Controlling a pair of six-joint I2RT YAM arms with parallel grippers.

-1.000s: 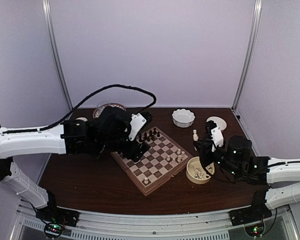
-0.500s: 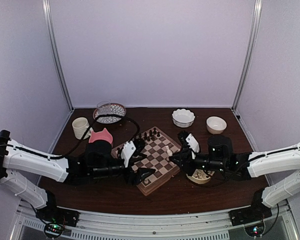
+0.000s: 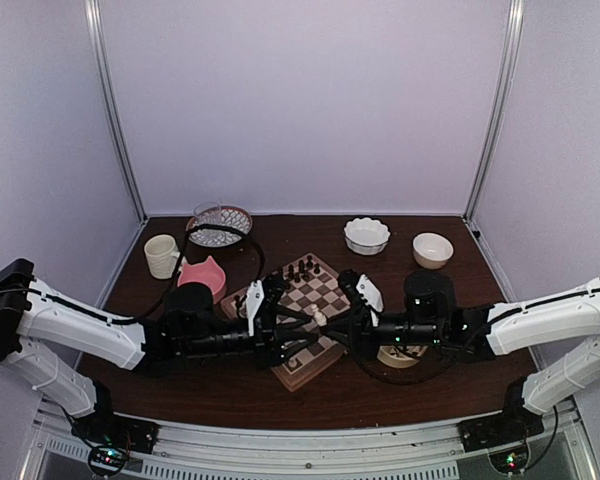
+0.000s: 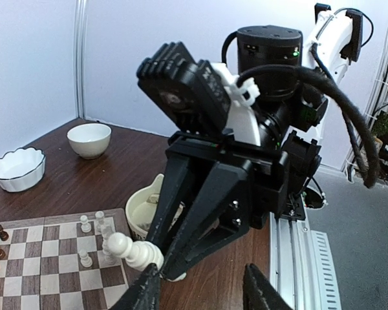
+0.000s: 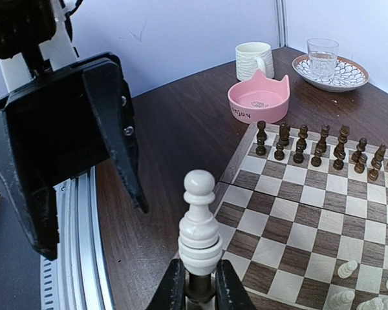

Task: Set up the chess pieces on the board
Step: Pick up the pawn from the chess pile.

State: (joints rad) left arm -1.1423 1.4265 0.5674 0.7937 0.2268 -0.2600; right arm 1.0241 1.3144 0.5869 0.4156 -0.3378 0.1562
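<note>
Right gripper (image 5: 200, 292) clamped on cream-white chess piece (image 5: 199, 223): round knob, ringed collar; left gripper (image 4: 200, 284) spread apart, facing it.

Overhead camera looks down from behind; close, opposed wrist cameras share the board (image 3: 320, 290).

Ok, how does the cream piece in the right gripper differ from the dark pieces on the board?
The cream piece is pale, the dark pieces brown. The cream piece is clamped by its stem in the right gripper, off the board; the dark pieces stand free in rows on it. Both are chessmen.
</note>
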